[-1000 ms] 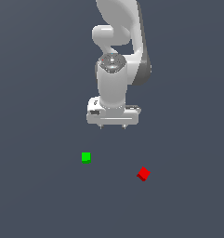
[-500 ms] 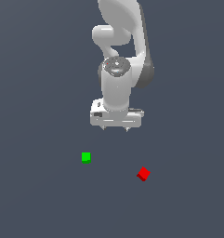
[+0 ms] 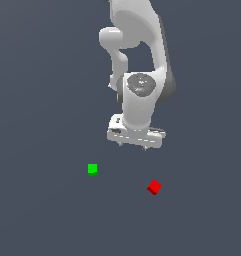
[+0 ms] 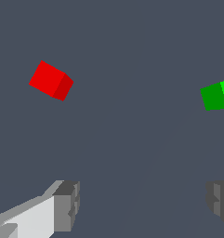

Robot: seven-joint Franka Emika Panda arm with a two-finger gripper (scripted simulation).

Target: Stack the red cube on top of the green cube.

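Note:
The red cube (image 3: pixel 154 187) lies on the dark grey floor at the exterior view's right, turned at an angle. The green cube (image 3: pixel 92 169) lies apart from it, toward the exterior view's left. My gripper (image 3: pixel 133 146) hangs above the floor, behind and between the cubes, nearer the red one. It is open and empty. In the wrist view the red cube (image 4: pixel 51 80) and the green cube (image 4: pixel 216 95) both show beyond my gripper (image 4: pixel 143 204), and the fingertips (image 4: pixel 67 204) stand wide apart.
The white arm (image 3: pixel 137 60) rises behind the gripper. The dark grey floor (image 3: pixel 42 100) fills the view around the cubes.
The gripper has come lower and shifted a little toward the exterior view's right, closer to the red cube. Both cubes lie where they were.

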